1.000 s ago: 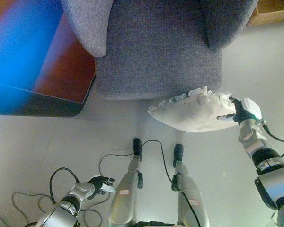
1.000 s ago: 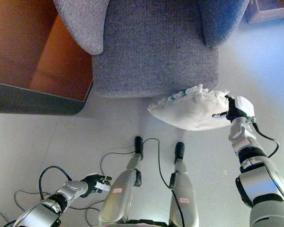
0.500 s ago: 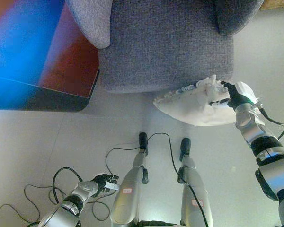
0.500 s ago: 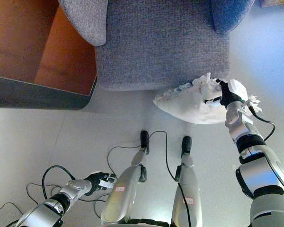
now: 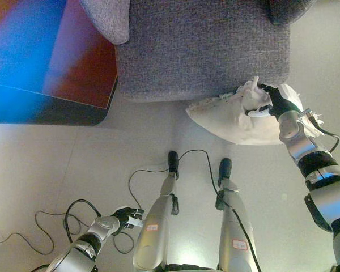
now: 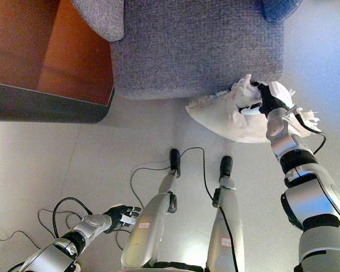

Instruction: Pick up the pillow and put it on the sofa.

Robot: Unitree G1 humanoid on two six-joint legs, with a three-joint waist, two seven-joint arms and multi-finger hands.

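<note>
A white pillow (image 5: 233,118) with a frilled edge rests on the floor just in front of the grey sofa (image 5: 198,45), its top edge at the seat's front right corner. My right hand (image 5: 276,101) is open around the pillow's upper right part, bunching the cloth there. In the right eye view the same hand (image 6: 265,98) is open at the pillow (image 6: 226,116) by the sofa (image 6: 192,45) front. My left hand (image 5: 124,217) hangs low at the lower left, fingers open, holding nothing.
A dark red-brown table (image 6: 39,62) with a dark edge stands left of the sofa. The sofa's left armrest (image 5: 110,20) reaches toward me. Pale floor (image 5: 56,164) lies in front of the sofa.
My right hand has moved farther over the pillow by the sofa's front right corner, and the cloth is more bunched. The camera view has shifted a little. The left hand stays low.
</note>
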